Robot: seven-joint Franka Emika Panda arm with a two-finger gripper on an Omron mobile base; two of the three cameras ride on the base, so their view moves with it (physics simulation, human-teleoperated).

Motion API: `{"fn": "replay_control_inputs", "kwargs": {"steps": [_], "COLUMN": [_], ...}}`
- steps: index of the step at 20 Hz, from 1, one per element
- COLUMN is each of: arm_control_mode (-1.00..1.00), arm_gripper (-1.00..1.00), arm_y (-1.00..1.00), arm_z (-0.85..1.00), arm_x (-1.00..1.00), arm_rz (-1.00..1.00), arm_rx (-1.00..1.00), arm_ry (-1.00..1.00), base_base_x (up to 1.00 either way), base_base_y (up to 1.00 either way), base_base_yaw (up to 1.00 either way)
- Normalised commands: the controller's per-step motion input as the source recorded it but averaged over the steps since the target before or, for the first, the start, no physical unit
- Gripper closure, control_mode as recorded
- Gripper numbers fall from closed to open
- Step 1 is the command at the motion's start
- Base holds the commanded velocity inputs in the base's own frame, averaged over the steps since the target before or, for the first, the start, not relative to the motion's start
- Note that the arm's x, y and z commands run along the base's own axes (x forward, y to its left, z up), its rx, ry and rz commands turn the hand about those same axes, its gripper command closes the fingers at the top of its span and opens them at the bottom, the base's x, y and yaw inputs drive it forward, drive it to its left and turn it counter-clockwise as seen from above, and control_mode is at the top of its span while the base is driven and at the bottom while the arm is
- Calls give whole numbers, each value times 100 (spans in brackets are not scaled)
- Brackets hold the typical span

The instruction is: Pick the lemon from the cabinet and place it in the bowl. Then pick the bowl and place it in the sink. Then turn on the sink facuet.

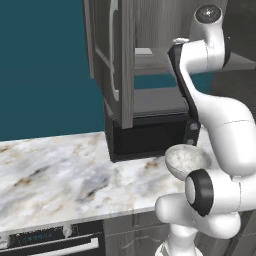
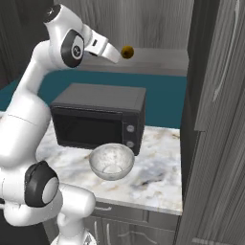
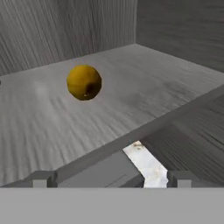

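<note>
The bowl (image 2: 111, 161) is seen nearest, on the counter (image 2: 153, 177) before the microwave (image 2: 98, 119). The gripper (image 3: 109, 178) is held wide apart, short of the lemon (image 3: 84, 82) on the cabinet (image 3: 65, 113) shelf.

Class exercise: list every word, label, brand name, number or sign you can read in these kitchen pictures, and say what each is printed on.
No text can be read anywhere.
Oven front: a strip of pale blue marks on the control panel, too small and blurred to read.
Microwave: plain knobs, no readable label.
Cabinet, bowl and lemon: unmarked.
</note>
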Motion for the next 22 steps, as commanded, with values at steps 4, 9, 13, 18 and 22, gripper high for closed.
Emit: {"fn": "replay_control_inputs", "kwargs": {"steps": [4,9,13,18,22], "arm_control_mode": [-100,-100,-100,-100,-100], "arm_gripper": [-100,-100,-100,-100,-100], "arm_y": [-27,-16,-2,-3,-16], "arm_z": [-4,-9,-9,-4,-5], "arm_x": [58,69,66,54,54], "arm_rz": [0,1,0,0,1], "arm_rx": [0,0,0,0,0], "arm_ry": [0,0,0,0,0], "base_base_x": [0,0,0,0,0], "base_base_y": [0,0,0,0,0], "base_base_yaw": [0,0,0,0,0]}}
